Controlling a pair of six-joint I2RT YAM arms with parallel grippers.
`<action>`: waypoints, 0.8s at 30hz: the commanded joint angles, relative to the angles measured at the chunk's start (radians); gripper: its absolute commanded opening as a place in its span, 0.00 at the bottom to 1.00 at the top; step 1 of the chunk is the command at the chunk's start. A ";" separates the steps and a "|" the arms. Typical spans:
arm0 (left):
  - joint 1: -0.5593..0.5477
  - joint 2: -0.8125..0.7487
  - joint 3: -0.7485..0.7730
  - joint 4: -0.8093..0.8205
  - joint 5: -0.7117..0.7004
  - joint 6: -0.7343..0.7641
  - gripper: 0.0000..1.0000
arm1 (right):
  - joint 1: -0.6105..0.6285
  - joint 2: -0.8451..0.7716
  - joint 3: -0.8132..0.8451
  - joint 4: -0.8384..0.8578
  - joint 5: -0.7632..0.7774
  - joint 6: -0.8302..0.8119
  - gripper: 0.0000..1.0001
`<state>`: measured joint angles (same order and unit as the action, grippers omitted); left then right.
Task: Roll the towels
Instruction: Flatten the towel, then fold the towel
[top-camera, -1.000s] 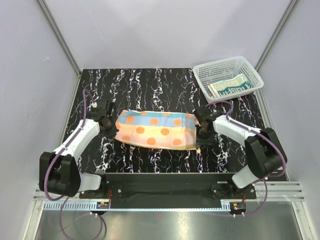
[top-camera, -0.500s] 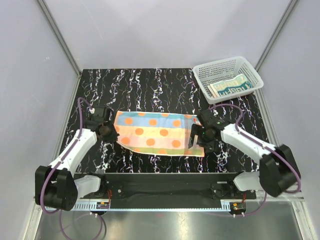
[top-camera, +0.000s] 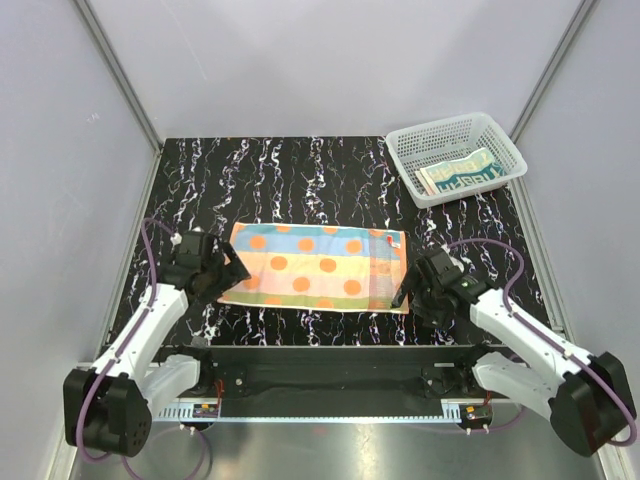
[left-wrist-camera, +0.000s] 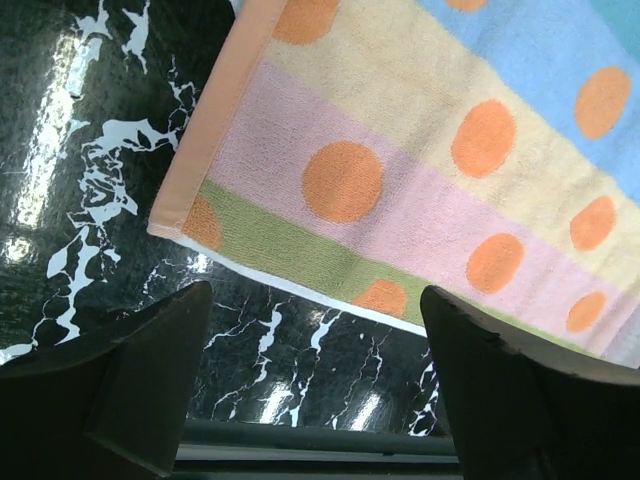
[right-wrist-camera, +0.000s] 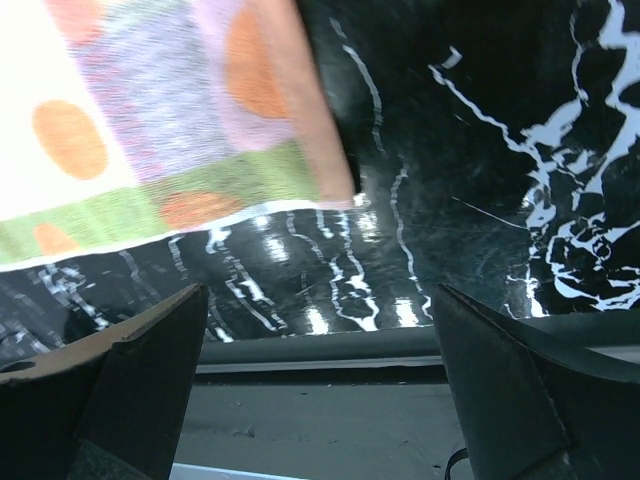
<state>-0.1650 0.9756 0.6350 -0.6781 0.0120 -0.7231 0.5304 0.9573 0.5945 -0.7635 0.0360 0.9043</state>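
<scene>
from above alone, a basket (top-camera: 407, 162) holds the cream towel (top-camera: 460, 172).

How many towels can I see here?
2. A dotted towel lies spread flat on the table, toward its near edge. A lettered towel lies in the basket at the far right corner. More could be hidden beneath it.

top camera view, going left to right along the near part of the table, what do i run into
left hand → orange dotted towel → right hand
</scene>
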 joint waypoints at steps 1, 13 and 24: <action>0.005 -0.006 -0.034 0.031 -0.043 -0.051 0.91 | 0.006 0.061 -0.022 0.046 0.002 0.070 1.00; 0.074 0.011 -0.159 0.081 -0.098 -0.139 0.86 | 0.005 0.159 -0.027 0.095 0.057 0.142 0.98; 0.128 0.118 -0.225 0.204 -0.049 -0.104 0.70 | -0.035 0.328 -0.010 0.208 0.027 0.100 0.59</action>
<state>-0.0452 1.0534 0.4652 -0.5098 -0.0463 -0.8398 0.5083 1.2469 0.5919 -0.6285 0.0460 1.0103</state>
